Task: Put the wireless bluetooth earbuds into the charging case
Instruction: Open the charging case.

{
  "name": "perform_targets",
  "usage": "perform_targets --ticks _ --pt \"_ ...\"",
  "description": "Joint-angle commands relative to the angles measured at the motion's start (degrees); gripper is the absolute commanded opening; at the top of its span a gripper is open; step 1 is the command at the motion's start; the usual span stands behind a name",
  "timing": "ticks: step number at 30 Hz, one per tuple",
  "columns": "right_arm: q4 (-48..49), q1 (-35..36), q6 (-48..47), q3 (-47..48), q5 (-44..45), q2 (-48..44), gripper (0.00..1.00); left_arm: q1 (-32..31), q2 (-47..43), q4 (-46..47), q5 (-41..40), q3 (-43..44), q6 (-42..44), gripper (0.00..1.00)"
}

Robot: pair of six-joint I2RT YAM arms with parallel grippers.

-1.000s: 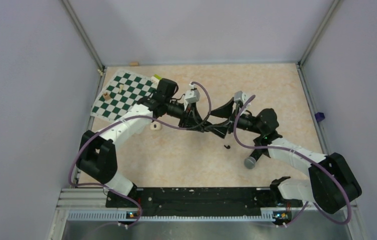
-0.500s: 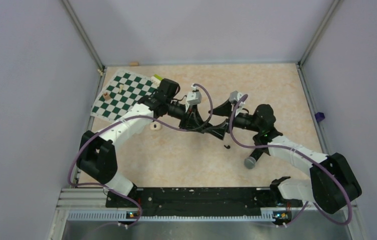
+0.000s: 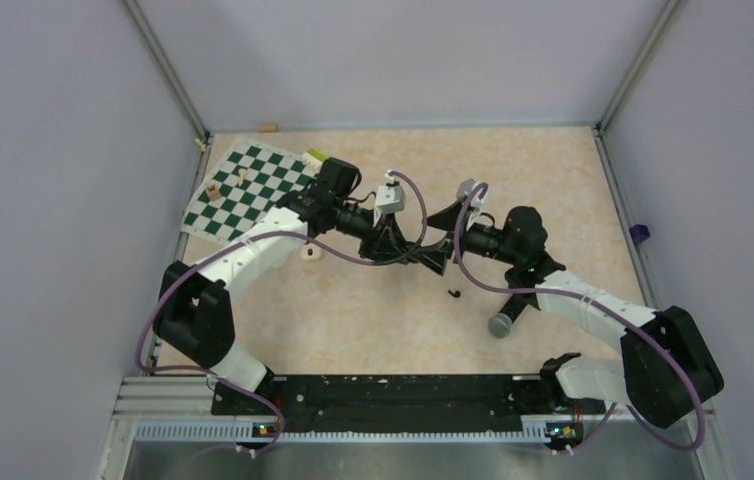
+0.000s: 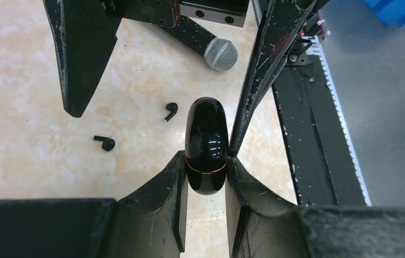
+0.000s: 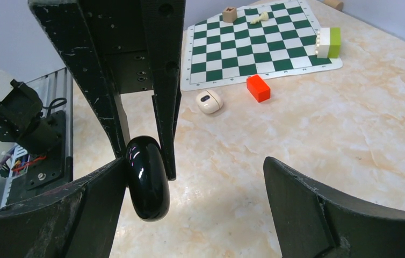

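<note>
Over the middle of the tabletop point(image 3: 553, 180), with a chessboard point(image 3: 243, 190) at its far left corner, the left arm point(image 3: 253, 255) and right arm point(image 3: 583, 305) meet tip to tip. The left jaws are clamped on the lower half of the case point(image 4: 206, 144), holding it clear of the tabletop with its lid closed. The right jaws stand wide open around the case, one finger against its side and the other well apart. A microphone point(image 4: 211, 45) lies near the right arm. A red block point(image 5: 258, 88) and a cream round object point(image 5: 209, 101) sit beside the chessboard. Two earbuds point(image 4: 105, 142) point(image 4: 171, 111) lie apart on the tabletop below the case.
</note>
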Motion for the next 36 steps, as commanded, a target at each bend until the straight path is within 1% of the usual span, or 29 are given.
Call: perform_targets --ticks 1,3,5,7,10,15,20,24,29,34,36 --pt "1.0 -0.9 -1.6 3.1 5.3 -1.5 0.93 -2.3 -1.9 -1.3 -1.9 0.3 3.6 0.0" --pt "0.7 -0.9 -1.9 3.3 5.5 -1.5 0.93 -3.4 -1.7 -1.3 -4.9 0.1 4.8 0.0" --pt "0.2 -1.0 -2.1 3.4 5.9 -1.6 0.93 -4.7 -0.9 -1.1 -10.6 0.3 5.7 0.0" --pt "-0.2 -1.3 -2.0 3.6 6.0 -1.7 0.93 -5.5 0.9 -0.7 -13.8 1.1 4.7 0.0" --pt "-0.4 -1.9 -1.7 3.8 6.2 -1.8 0.93 -6.0 2.3 -2.5 -13.0 2.3 5.1 0.0" --pt "-0.1 -2.9 -1.3 3.6 5.8 -2.4 0.93 -6.4 2.1 -2.0 -14.3 1.6 5.3 0.0" --pt "0.2 -3.0 -1.0 3.5 4.4 -2.2 0.93 -6.4 1.5 -2.3 -13.5 1.6 5.3 0.0" --pt "-0.2 -2.9 -1.9 3.6 1.3 -1.7 0.93 -6.4 0.7 -3.8 -12.6 2.6 5.7 0.0" --pt "-5.1 -2.9 -5.5 5.7 -5.3 0.0 0.94 -6.4 -1.3 -6.2 -11.5 3.5 7.4 0.0" --pt "-5.9 -2.9 -6.7 6.0 -13.1 0.5 0.94 -6.3 -2.4 -7.3 -11.7 4.1 7.8 0.0" --pt "-9.0 -3.0 -8.9 6.8 -13.9 0.2 0.94 -6.2 -2.7 -7.7 -11.6 4.1 8.1 0.0"
